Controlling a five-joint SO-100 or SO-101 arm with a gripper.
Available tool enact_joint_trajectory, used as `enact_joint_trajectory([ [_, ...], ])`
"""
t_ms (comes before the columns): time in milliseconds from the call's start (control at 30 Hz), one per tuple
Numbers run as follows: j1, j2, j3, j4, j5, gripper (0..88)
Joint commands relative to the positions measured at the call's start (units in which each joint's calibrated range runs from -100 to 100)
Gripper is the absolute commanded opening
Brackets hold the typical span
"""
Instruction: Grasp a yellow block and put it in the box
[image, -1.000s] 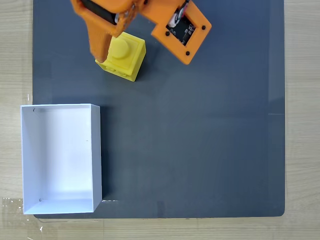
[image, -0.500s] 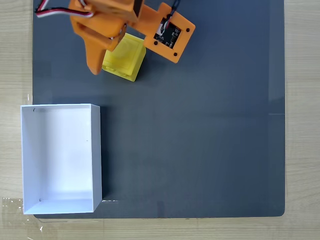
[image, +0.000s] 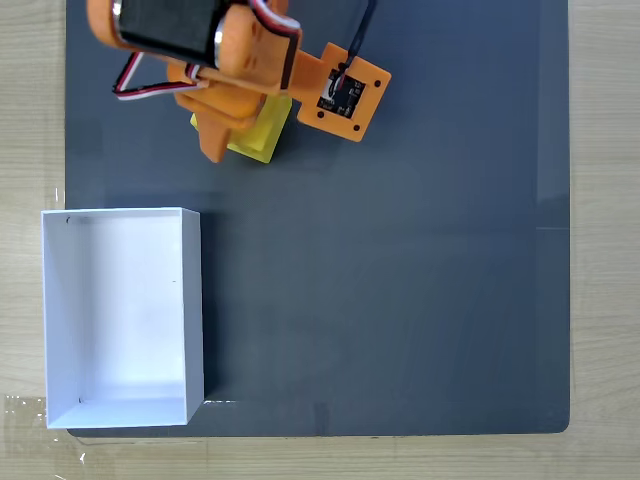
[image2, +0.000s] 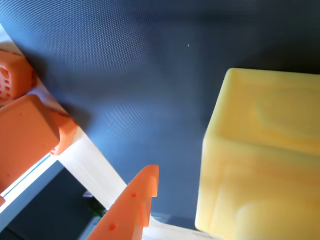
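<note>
A light wooden bench (image: 605, 250) carries a dark grey mat (image: 400, 280) covering most of its top in the fixed view. On the mat near the upper left sits the yellow block (image: 258, 140), partly hidden under the orange arm. The white box (image: 122, 318) lies at the left, overlapping the mat's edge

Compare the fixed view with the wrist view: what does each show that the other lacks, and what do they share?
Fixed view alone: the white box, empty, on the mat's left edge, and the orange arm covering most of the yellow block.

Wrist view alone: a close look at the block's side face and one orange pincer finger with a visible gap of mat between them.

Both: the yellow block resting on the dark mat.
</note>
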Motion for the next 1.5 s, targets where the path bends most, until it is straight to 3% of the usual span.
enact_joint_trajectory([
  [0, -0.27, 0.93, -0.93, -1.88, -0.07, 47.0],
  [267, -0.27, 2.37, -0.93, -3.1, -0.07, 46.3],
  [600, 0.24, 1.78, -1.02, -4.23, 1.66, 29.8],
  [967, -0.6, 1.52, -8.44, -3.71, 2.39, 29.5],
  [1467, -22.57, -25.26, -26.26, -3.53, 1.82, 29.5],
])
